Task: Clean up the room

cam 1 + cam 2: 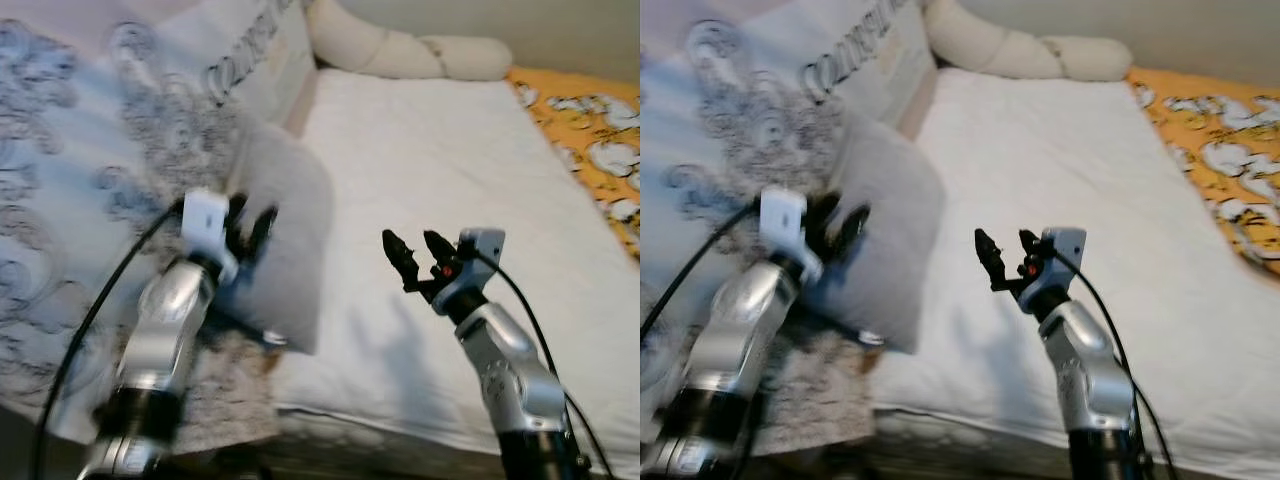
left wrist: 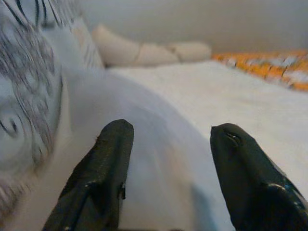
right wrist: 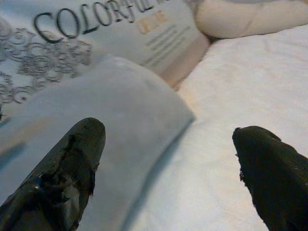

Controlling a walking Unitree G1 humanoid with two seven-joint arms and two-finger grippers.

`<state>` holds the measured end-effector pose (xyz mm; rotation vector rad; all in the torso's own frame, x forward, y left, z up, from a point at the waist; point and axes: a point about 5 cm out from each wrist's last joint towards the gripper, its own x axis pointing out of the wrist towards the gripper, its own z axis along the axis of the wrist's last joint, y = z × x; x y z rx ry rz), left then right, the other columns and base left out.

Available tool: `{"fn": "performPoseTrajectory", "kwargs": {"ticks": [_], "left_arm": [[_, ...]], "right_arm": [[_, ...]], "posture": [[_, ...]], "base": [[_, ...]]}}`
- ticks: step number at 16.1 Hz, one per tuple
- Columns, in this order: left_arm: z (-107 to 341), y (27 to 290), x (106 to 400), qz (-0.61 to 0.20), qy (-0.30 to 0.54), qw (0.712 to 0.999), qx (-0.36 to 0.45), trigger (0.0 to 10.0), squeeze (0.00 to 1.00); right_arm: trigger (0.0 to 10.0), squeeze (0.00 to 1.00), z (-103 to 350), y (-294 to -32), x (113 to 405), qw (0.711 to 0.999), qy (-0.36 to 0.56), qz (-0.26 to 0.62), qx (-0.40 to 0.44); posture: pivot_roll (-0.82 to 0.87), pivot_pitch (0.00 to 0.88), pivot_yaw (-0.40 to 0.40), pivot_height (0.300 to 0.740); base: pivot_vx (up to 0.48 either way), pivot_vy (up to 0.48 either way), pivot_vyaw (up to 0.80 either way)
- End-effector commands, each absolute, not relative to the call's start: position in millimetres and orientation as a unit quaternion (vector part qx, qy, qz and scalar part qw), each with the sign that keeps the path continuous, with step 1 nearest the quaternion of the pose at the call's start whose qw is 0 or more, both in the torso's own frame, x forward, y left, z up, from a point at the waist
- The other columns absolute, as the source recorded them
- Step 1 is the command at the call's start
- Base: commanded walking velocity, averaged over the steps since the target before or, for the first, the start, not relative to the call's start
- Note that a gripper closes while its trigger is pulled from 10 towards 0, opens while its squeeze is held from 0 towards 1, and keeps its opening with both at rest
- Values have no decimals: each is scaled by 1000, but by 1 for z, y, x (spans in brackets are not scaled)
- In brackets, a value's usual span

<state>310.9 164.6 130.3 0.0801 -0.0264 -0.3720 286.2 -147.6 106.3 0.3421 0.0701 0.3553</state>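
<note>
A grey pillow (image 1: pixel 285 235) lies at the left side of the bed, leaning on a blue-grey patterned duvet (image 1: pixel 90 170). My left gripper (image 1: pixel 250 228) hovers at the pillow's near face, its fingers open; in the left wrist view the pillow (image 2: pixel 144 144) shows between the spread fingertips (image 2: pixel 113 144). I cannot tell whether they touch it. My right gripper (image 1: pixel 418 252) is open above the white sheet (image 1: pixel 440 160), to the right of the pillow, with nothing between its fingers. The right wrist view looks at the pillow's corner (image 3: pixel 120 110).
A pale cushion printed "COLORFUL" (image 3: pixel 110 29) stands behind the grey pillow. A long cream bolster (image 1: pixel 400 50) lies along the head of the bed. An orange floral blanket (image 1: pixel 600 130) covers the far right side. The mattress front edge (image 1: pixel 380 425) is close below.
</note>
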Motion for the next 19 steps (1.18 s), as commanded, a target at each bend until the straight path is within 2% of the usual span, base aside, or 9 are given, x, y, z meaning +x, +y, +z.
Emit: {"fn": "performPoseTrajectory", "kwargs": {"ticks": [1, 3, 4, 8, 13, 14, 15, 16, 19], "left_arm": [[129, 166, 301, -175, -2, 983, 60, 10000, 1000], [123, 173, 291, -172, 17, 983, 65, 10000, 1000], [121, 179, 291, -150, 22, 984, 94, 10000, 1000], [119, 180, 287, -111, 39, 991, 59, 10000, 1000], [115, 179, 287, -99, 49, 992, 65, 10000, 1000], [115, 179, 287, -98, 52, 992, 66, 10000, 1000], [112, 177, 286, -100, 57, 991, 71, 10000, 1000], [110, 174, 286, -103, 60, 990, 77, 10000, 1000], [106, 174, 286, -94, 63, 992, 62, 10000, 1000]], "right_arm": [[10000, 1000, 101, -152, 277, 976, 33, 138, 163], [10000, 1000, 95, -148, 273, 979, 42, 129, 154], [10000, 1000, 95, -146, 272, 978, 40, 130, 157], [10000, 1000, 92, -149, 270, 983, 43, 105, 143], [10000, 1000, 89, -153, 273, 989, 46, 79, 118], [10000, 933, 89, -153, 274, 989, 47, 79, 117], [10000, 502, 89, -153, 274, 989, 48, 78, 117], [10000, 0, 87, -154, 275, 989, 51, 75, 117], [10000, 0, 79, -154, 273, 989, 63, 59, 123]], "posture": [[87, 0, -61, 740], [89, 0, -61, 740], [79, 0, -56, 740], [70, 0, -47, 740], [47, 0, -39, 740], [47, 0, -39, 740], [59, 0, -47, 740], [69, 0, -52, 740], [61, 0, -43, 740]], "base": [[0, -480, 0], [0, -480, 0], [0, -480, 0], [0, -480, 0], [0, -480, 0], [0, -480, 0], [0, -480, 0], [0, -480, 0], [0, -480, 0]]}}
